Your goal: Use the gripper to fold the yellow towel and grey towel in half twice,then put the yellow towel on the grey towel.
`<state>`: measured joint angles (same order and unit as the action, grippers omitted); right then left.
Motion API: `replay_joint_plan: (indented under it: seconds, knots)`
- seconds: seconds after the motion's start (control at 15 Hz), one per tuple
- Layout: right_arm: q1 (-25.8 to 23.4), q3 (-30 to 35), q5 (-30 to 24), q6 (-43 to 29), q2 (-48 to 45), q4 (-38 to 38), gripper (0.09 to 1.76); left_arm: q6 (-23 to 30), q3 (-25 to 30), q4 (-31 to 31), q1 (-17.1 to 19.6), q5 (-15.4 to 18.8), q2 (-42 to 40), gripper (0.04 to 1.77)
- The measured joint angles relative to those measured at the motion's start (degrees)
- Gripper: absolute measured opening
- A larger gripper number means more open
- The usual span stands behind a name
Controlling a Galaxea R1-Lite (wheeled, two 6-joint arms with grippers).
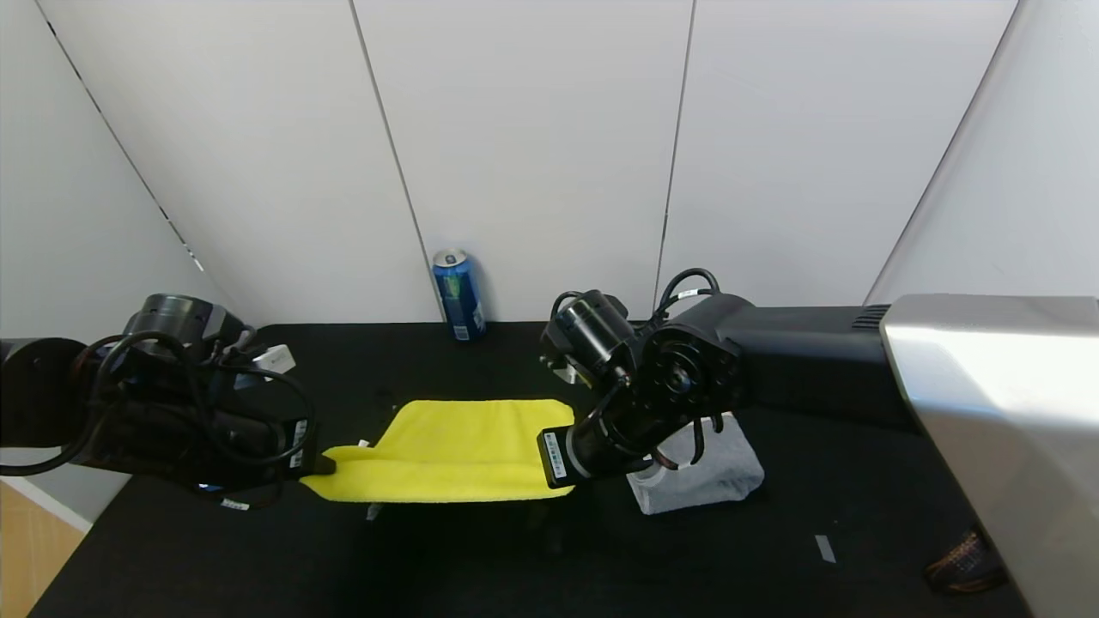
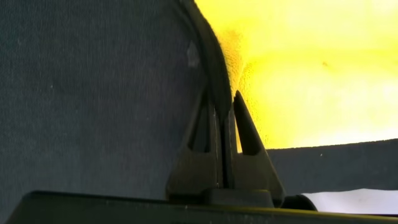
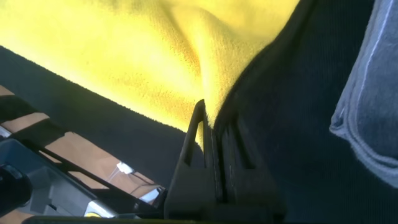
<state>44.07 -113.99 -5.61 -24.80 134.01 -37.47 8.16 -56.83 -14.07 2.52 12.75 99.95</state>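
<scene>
The black bench (image 1: 429, 558) is carrying the yellow towel (image 1: 455, 451), which is lying near its middle with the front part lifted as a fold, and the grey towel (image 1: 713, 476) is sitting folded just beside it on the robot's right. The left gripper (image 1: 319, 464) is pinching the left corner of the yellow towel with closed jaws, and the right gripper (image 1: 549, 459) is clamping the right corner of it. A blue can (image 1: 457, 294) is standing at the far edge, by the wall.
</scene>
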Motion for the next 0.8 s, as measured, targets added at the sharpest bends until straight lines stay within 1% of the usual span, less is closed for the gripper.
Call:
replay_joint_plan:
  seconds: [0.67,0.8]
  knots:
    - [-2.73,0.0,-0.11,1.27,2.57,6.03,0.15,-0.01,-4.07,0.52,0.0,-0.02,5.32,0.12]
    - [-2.82,0.0,-0.13,1.29,2.68,6.33,0.15,-0.01,-4.17,0.52,0.0,-0.02,5.51,0.12]
